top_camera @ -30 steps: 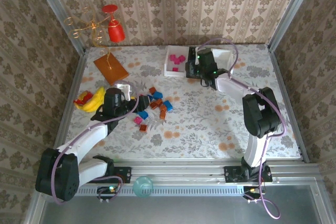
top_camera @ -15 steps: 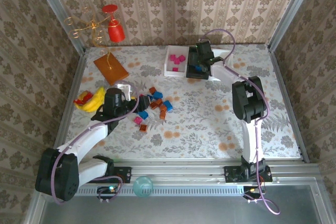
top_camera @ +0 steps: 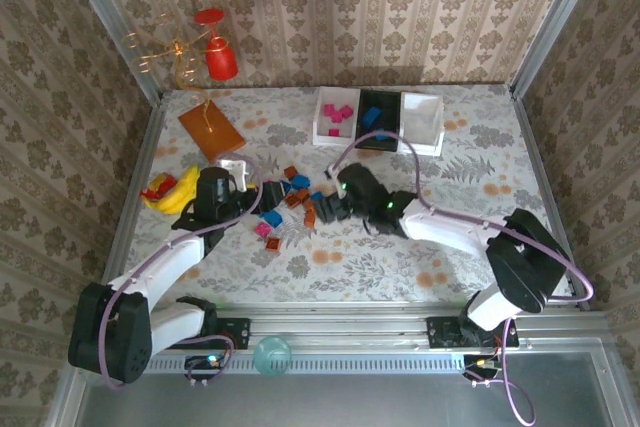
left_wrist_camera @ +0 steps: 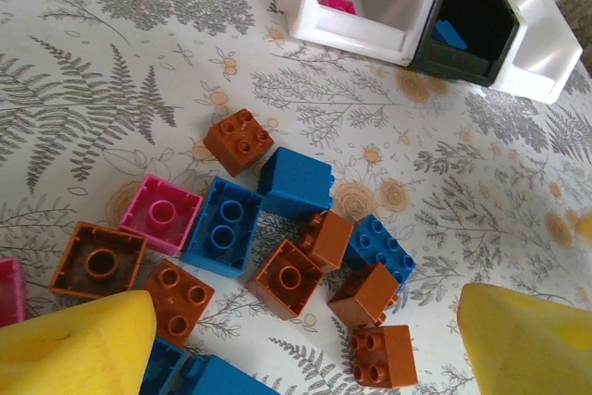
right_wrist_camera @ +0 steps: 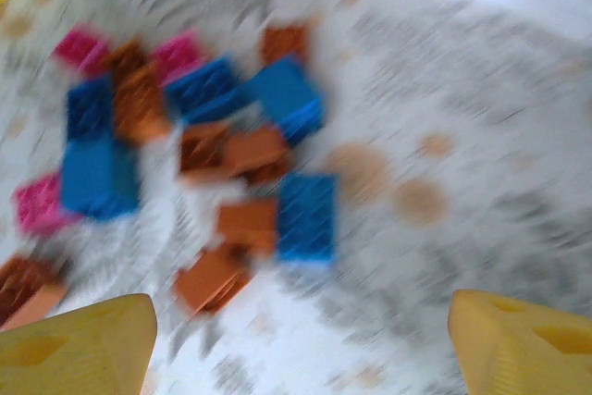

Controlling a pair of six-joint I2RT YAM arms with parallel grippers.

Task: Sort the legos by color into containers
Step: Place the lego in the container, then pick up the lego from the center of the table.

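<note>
The loose legos (top_camera: 292,203) lie in a heap at mid-table: blue (left_wrist_camera: 296,182), pink (left_wrist_camera: 160,214) and brown (left_wrist_camera: 239,139) bricks. My left gripper (top_camera: 268,197) hangs open at the heap's left edge, its yellow fingertips (left_wrist_camera: 74,349) wide apart over brown bricks. My right gripper (top_camera: 326,209) is open at the heap's right edge; its view is blurred, with a blue brick (right_wrist_camera: 305,215) ahead. Three containers stand at the back: a white tray (top_camera: 322,122) with pink bricks, a black tray (top_camera: 384,137) with two blue bricks (top_camera: 372,117), and a white tray (top_camera: 422,119).
A yellow banana toy (top_camera: 170,190) lies left of my left arm. An orange-brown board (top_camera: 210,130) sits at the back left, with a red cup on a wire stand (top_camera: 215,57) behind it. Metal rails edge the table.
My right arm swung from the black tray at the back down to the heap, and its jaws opened. The left arm stayed put.
</note>
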